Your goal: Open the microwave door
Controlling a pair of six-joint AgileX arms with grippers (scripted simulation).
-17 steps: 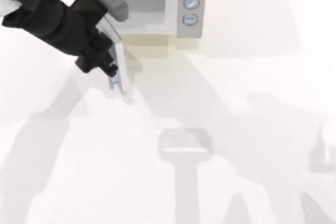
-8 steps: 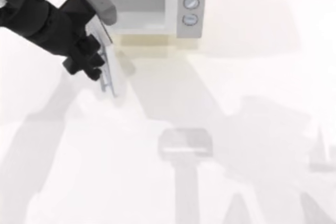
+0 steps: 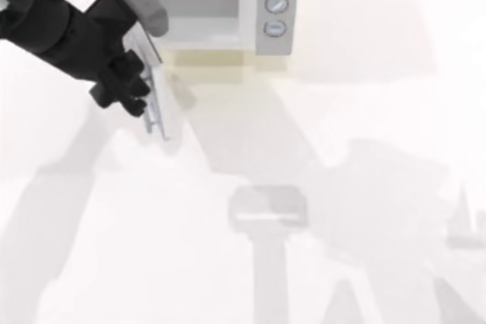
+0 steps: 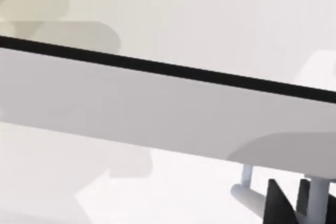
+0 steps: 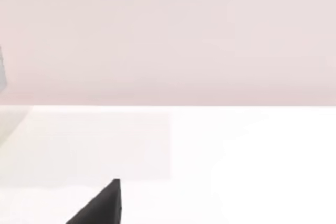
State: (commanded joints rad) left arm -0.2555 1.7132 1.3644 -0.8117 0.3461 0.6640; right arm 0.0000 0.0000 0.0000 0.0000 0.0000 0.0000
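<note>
From the top view, the microwave [image 3: 220,5] sits at the upper middle of the frame on the white worktop [image 3: 364,149], its two knobs [image 3: 276,15] on its right side. The microwave door [image 3: 156,96] is swung far out toward the upper left, edge-on, with the cavity exposed. The left hand [image 3: 135,96] is clenched on the door's handle [image 3: 154,115] at the door's outer edge. Judging by this, the opening step is nearly finished; the next move likely calls for letting go and backing the arm clear without knocking the door. Nothing stands in the swing path.

In the left wrist view, the door [image 4: 157,103] fills the frame as a grey slab with a dark edge, the handle [image 4: 247,195] at lower right.

The right wrist view shows only worktop [image 5: 210,145] and wall; the right hand is parked off to the side, its grip not discernible.
</note>
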